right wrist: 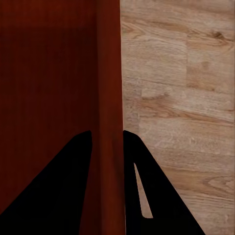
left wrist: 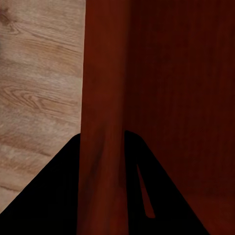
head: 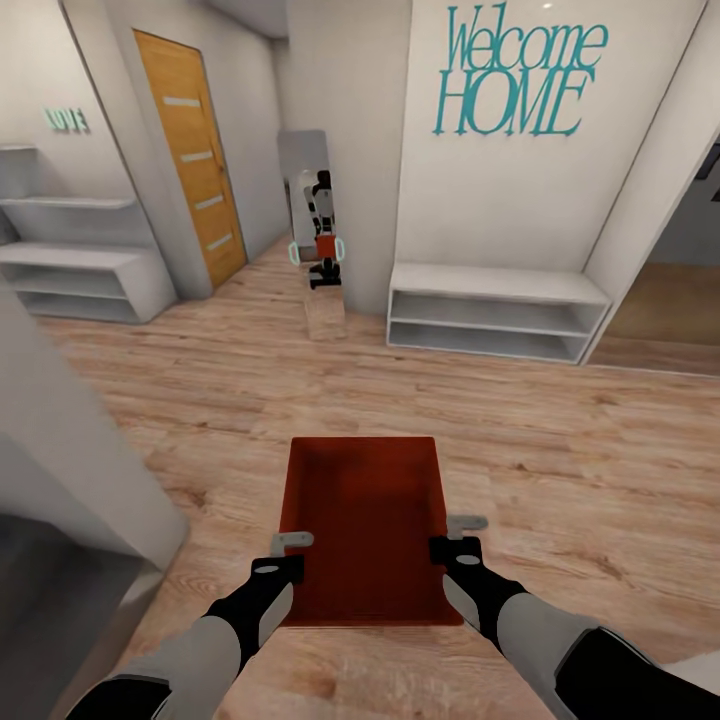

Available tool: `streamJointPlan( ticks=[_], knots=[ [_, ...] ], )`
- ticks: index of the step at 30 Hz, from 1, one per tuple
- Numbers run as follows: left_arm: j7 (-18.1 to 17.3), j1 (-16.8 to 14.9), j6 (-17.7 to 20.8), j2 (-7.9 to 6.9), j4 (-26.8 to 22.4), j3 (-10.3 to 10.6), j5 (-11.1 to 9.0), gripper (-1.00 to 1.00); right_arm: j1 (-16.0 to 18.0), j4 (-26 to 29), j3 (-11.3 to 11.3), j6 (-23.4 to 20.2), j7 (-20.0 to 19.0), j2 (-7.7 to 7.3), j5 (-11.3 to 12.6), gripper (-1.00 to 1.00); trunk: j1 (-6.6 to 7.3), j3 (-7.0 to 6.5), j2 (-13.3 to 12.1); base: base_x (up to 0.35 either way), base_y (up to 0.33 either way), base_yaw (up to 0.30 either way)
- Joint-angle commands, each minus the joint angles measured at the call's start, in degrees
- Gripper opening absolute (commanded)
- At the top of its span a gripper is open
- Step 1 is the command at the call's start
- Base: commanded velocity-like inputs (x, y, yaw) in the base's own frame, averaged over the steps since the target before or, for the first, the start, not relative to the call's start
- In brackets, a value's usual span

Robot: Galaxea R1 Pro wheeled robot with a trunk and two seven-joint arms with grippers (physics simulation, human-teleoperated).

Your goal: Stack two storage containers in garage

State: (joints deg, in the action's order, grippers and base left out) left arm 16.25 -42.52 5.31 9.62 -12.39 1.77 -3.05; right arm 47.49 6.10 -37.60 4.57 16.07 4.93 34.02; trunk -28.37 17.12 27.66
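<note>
Storage container (head: 362,530) carried over wood-plank floor (head: 560,450), my left gripper (head: 283,553) clamped on its left wall, my right gripper (head: 458,535) clamped on its right wall, oak door (head: 192,160) ahead.

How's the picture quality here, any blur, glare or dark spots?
Head view: even, soft light, no glare; box sharp, far walls slightly soft, edges bent by the wide lens. Left wrist view: left claw pure black silhouette, box wall close and blurry. Right wrist view: same, floor grain clear.

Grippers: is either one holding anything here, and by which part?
Both hold one orange-red container. The left gripper is shut on its left side wall, the right gripper on its right side wall, each wall pinched between that gripper's fingers near the robot's end.
</note>
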Motion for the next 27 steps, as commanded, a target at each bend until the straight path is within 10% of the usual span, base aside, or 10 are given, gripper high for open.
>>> streamJointPlan(
  ticks=[1, 27],
  knots=[
    [1.04, -0.02, 0.38, -0.3, -0.35, 0.34, 1.29, -1.0, 0.06, -1.44, 0.42, 0.35, 0.28, -0.01, 1.4, -1.0, -0.06, 0.08, 0.08, 0.325, 0.0, 0.0],
    [1.06, -0.02, 0.4, -0.3, -0.35, 0.34, 1.29, -1.0, 0.06, -1.44, 0.42, 0.35, 0.28, -0.01, 1.4, -1.0, -0.06, 0.08, 0.08, 0.325, 0.0, 0.0]
  ],
)
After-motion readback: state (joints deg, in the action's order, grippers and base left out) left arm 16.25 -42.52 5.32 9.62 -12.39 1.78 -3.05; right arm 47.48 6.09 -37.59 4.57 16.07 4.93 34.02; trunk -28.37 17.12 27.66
